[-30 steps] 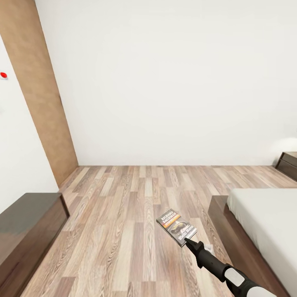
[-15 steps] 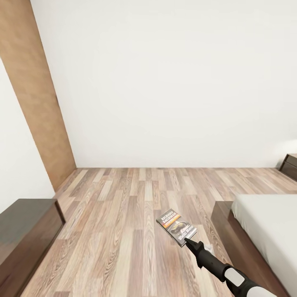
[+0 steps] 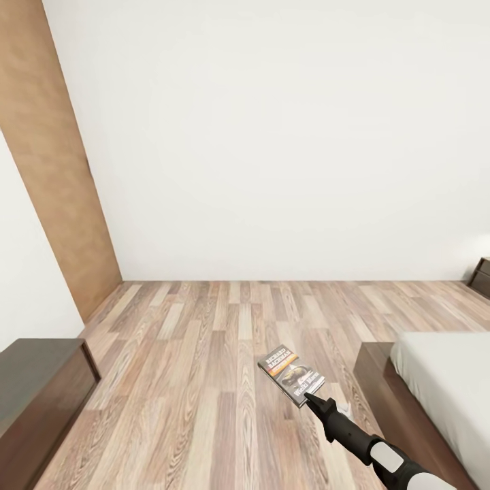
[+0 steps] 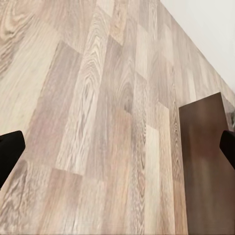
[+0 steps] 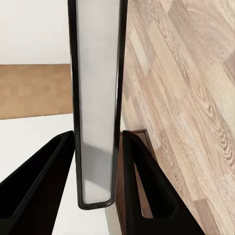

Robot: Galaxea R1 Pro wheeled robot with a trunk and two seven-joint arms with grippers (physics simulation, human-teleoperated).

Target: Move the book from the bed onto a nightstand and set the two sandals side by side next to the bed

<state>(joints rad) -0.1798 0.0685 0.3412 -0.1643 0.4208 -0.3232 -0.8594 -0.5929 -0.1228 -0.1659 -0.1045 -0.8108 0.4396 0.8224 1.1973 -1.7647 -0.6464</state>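
Note:
My right gripper (image 3: 309, 397) is shut on the book (image 3: 291, 373), a small dark paperback with an orange-and-white title band, held out above the plank floor. In the right wrist view the book (image 5: 95, 73) stands edge-on between the two black fingers (image 5: 142, 181) of the gripper (image 5: 98, 152). The bed (image 3: 442, 381), with a dark frame and grey mattress, lies at the lower right. A nightstand (image 3: 482, 275) peeks in at the far right edge. My left gripper (image 4: 117, 149) hangs open over the floor. The sandals are out of view.
A low dark-brown cabinet (image 3: 34, 395) stands at the lower left and shows again as the cabinet (image 4: 203, 171) under the left wrist. A light-brown door (image 3: 61, 170) leans along the left wall. A white wall closes the far side of the wood floor (image 3: 224, 340).
The whole head view has shifted: bed, nightstand and left cabinet slide outward and lower in the picture, so the camera moved. The book and right arm keep their place in it.

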